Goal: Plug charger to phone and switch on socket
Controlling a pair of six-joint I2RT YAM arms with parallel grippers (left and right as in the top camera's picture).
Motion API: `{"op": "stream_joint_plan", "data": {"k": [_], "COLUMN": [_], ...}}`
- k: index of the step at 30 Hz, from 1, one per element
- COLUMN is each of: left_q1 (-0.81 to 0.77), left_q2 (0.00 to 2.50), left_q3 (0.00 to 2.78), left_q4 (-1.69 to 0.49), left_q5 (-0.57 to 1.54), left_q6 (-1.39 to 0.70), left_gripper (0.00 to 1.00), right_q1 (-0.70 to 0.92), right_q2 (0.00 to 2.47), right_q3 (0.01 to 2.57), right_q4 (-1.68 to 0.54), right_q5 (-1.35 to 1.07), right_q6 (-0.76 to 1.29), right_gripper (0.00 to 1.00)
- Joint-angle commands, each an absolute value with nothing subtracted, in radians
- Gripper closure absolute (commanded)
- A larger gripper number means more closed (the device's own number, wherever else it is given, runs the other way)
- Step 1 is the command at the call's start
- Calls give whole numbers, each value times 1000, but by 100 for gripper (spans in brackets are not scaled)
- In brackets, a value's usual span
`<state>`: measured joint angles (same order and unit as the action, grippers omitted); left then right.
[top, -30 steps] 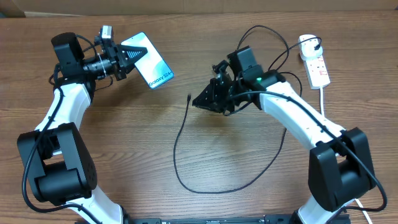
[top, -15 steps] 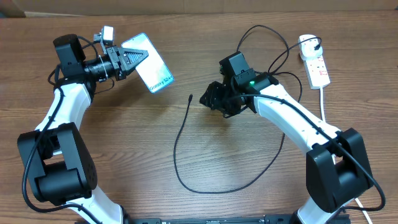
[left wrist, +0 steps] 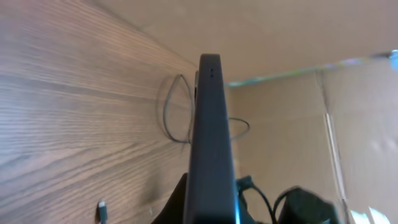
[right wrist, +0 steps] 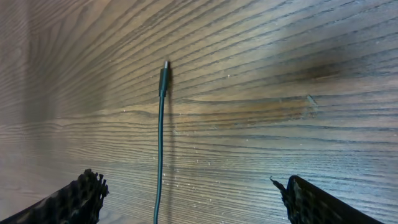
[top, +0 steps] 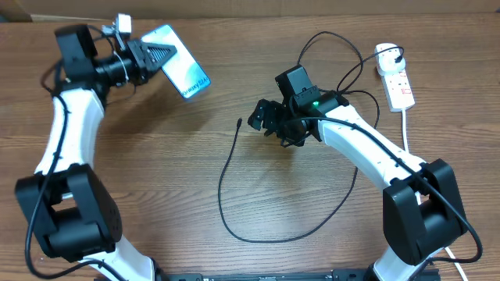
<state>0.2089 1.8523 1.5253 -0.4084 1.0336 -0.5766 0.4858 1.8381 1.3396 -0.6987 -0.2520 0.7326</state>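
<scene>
In the left wrist view the slim black-rimmed smartphone [left wrist: 211, 143] shows only as a dark edge, with its screen hidden. The fingers holding it are almost entirely cut off at the bottom of the frame. Overhead, the left gripper [top: 160, 58] is clamped on one end of the phone. It holds the phone tilted above the brown wood-grain table [top: 156, 156], near the far left corner, with the blue-white screen facing up.

The long thin black charger cable [top: 221, 187] lies in a loose loop, and part of it passes out of sight under the right arm. Its small connector tip [top: 237, 122] rests on bare wood just left of the right gripper [top: 264, 123]. That gripper's fingers are spread wide and hold nothing. In the right wrist view only the fingertips [right wrist: 84, 199] show, at the bottom corners, and the cable runs between them without touching either.

The white elongated power strip [top: 398, 82] lies near the far right edge, and its switches are too small to read. Bare wood separates the phone from the connector tip.
</scene>
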Motion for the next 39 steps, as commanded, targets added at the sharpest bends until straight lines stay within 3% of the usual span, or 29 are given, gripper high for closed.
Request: {"op": "stream_joint_plan", "data": {"k": [1, 4, 9, 14, 22, 30, 39], "left_q1": [178, 128, 36, -20, 2, 2, 1], "left_q2": [1788, 1788, 1788, 1789, 1834, 1866, 1955], "left_q3": [1727, 1890, 2071, 2122, 2103, 2103, 2099], "left_q4": [-656, -910, -1079, -1099, -1164, -1225, -1238], "left_q5": [725, 385, 106, 89, 17, 20, 287], "left_q6": [-344, -227, -187, -190, -251, -345, -323], "left_gripper": [96, 96, 96, 96, 96, 96, 96], "right_q1": [480, 470, 466, 477, 512, 535, 588], "right_q2": [1845, 1845, 1845, 1845, 1861, 1950, 2041], "right_q3": [1346, 1346, 1346, 1346, 1346, 1346, 1355], "right_q4": [-709, -741, -755, -682, -575, -473, -405], "right_q5": [-233, -233, -262, -297, -265, -255, -215], "right_q6": [733, 733, 733, 733, 797, 816, 864], "right_gripper": [8, 7, 5, 4, 18, 23, 24]}}
